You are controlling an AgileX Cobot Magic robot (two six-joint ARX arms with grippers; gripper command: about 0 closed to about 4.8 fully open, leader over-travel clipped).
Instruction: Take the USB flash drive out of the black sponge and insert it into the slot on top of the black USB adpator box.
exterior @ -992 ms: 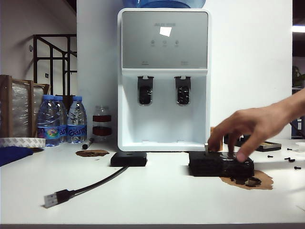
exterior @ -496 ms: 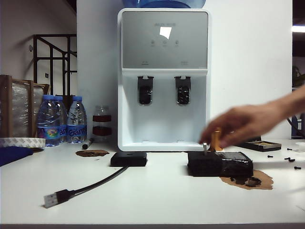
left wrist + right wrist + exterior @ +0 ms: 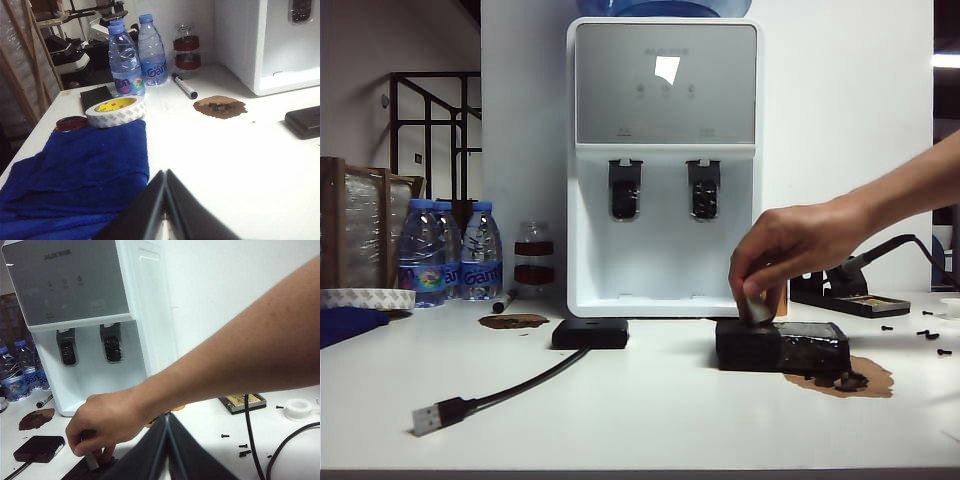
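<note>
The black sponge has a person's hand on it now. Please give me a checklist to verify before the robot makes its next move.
1. Workspace free of people: not ok; a hand pinches the flash drive at the black sponge.
2. Flash drive seated upright: cannot tell, fingers cover it.
3. Adapter box reachable: ok, flat on the table, cable attached.
4. Slot visible: cannot tell from the side.
5. Left gripper shut, away from sponge: ok.
6. Right gripper shut, empty: ok.
</note>
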